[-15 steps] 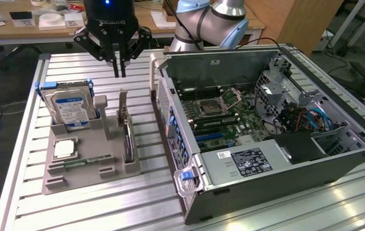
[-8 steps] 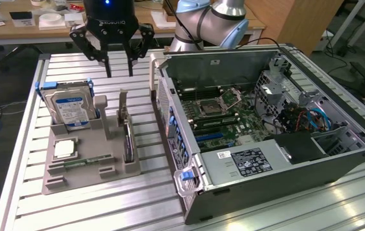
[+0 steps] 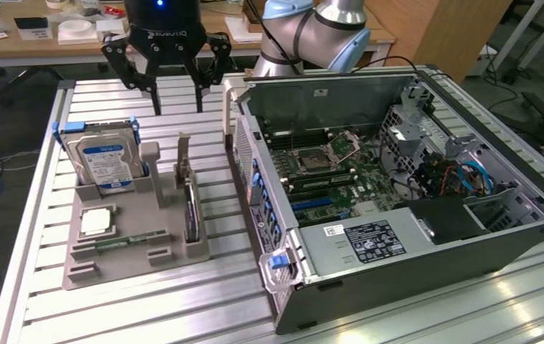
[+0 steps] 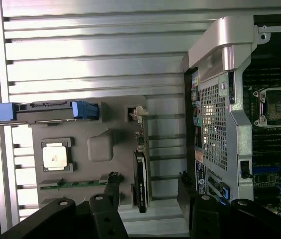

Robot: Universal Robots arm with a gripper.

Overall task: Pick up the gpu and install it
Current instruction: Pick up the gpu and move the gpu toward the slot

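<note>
Your gpu [image 3: 192, 211] stands edge-on in the grey tray [image 3: 128, 266], just beside the open case [image 3: 425, 279]; farther back your tool [image 3: 178, 100] hangs above the worktop [image 3: 157, 315], jaws apart, empty. Descend off-centre and you risk clipping the tray post [image 3: 185, 154] or tipping it

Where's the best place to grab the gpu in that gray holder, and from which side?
Probably the top long edge, from straight above. The gpu stands on edge in a slot of the gray holder, a thin upright slab, so its upper flat faces are free for the open claw to pinch across, while the holder hides its lower edge.
</note>
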